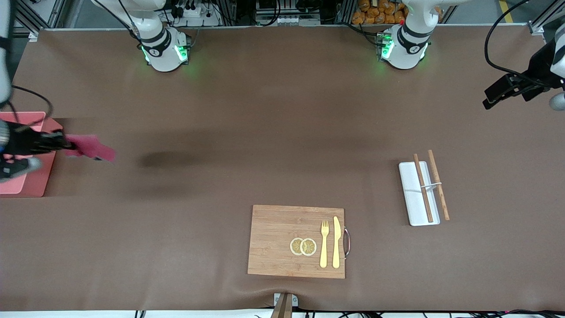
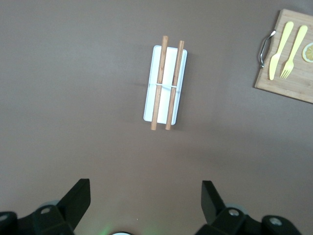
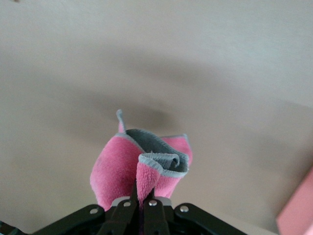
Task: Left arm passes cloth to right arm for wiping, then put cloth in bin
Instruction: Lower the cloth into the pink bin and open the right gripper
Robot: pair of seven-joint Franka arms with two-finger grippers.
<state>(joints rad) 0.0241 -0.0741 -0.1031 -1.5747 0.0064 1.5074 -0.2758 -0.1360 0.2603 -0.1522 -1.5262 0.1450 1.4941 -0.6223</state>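
The cloth (image 3: 139, 171) hangs pinched between the right gripper's (image 3: 143, 199) jaws.

The cloth (image 3: 142, 166) is magenta-pink with a grey underside and a pale grey hem; the bin (image 1: 24, 174) is salmon pink. The table (image 1: 247, 132) is covered in plain brown. The cutting board (image 1: 282, 229) is light tan wood, carrying a pale yellow fork (image 1: 324, 243), knife (image 1: 336, 242) and two lemon slices (image 1: 303, 246). The tray (image 1: 415, 198) is white, the chopsticks (image 1: 430, 187) reddish brown
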